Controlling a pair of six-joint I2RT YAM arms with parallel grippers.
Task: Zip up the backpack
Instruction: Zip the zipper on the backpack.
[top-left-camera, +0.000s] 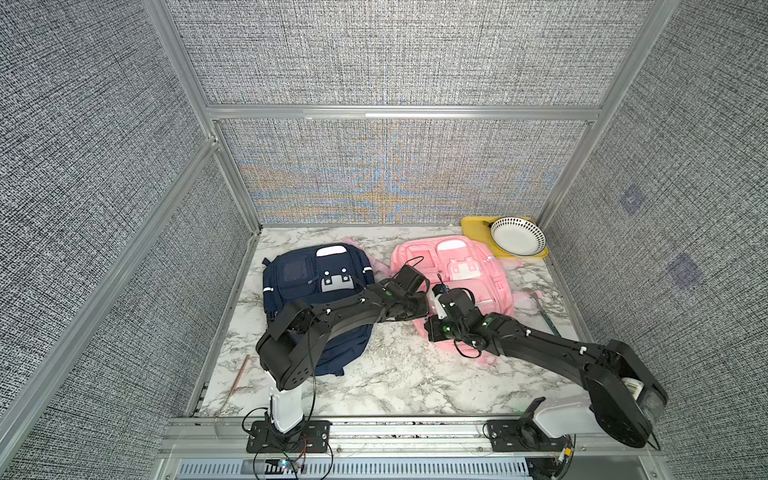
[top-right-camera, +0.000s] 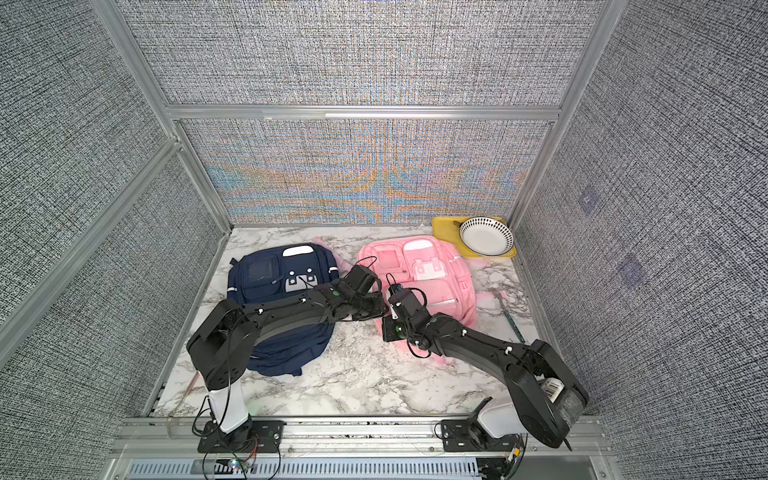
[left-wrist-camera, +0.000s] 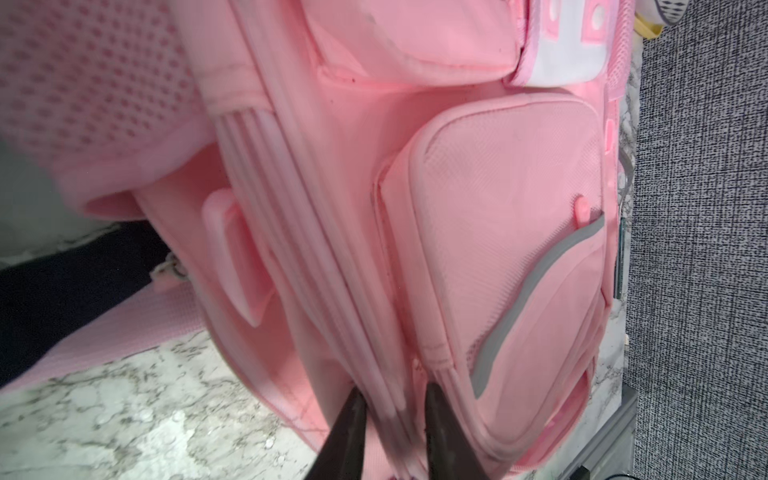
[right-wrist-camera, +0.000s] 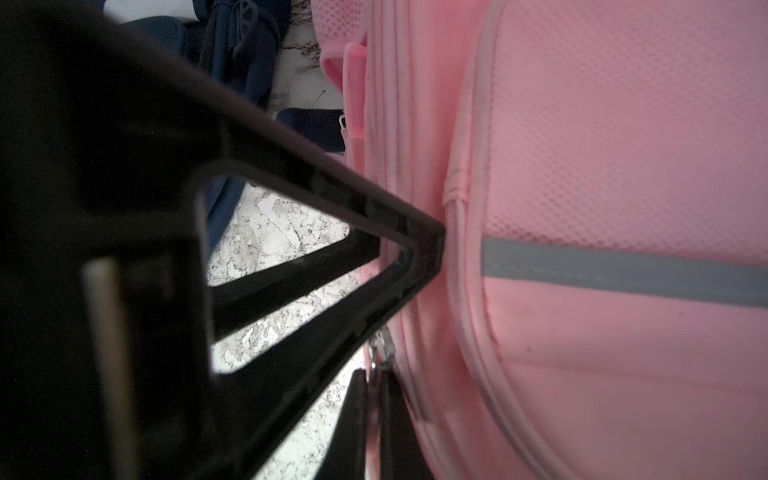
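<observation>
Backpacks, 2 of them, lie flat on the marble worktop (top-left-camera: 395, 374): a navy backpack (top-left-camera: 291, 278) at the left and a pink backpack (top-left-camera: 490, 286) at the right, with a strip of bare worktop between them. Both top views show the 2 arms meeting at the pink backpack's left side, toward its near end, and the left arm crosses over the navy backpack to get there. In the left wrist view the left fingers (left-wrist-camera: 349, 432) stand narrow on either side of the pale ribs that run along the pink backpack's side, with a fold of that fabric between them. Whether they press it I cannot tell, as that spot is blurred. The right wrist view shows the same fingers from the side, their tips against the pink side seam. Just nearer along that seam, the right fingers (right-wrist-camera: 351, 428) are closed on the metal zip pull (right-wrist-camera: 383, 347), which sticks out from the pink backpack's edge. Whether the zip is open or closed along this stretch I cannot tell. At the far right corner a yellow tray (top-left-camera: 473, 228) carries a white bowl (top-left-camera: 517, 237) with a dotted rim, just beside the pink backpack's far end.
</observation>
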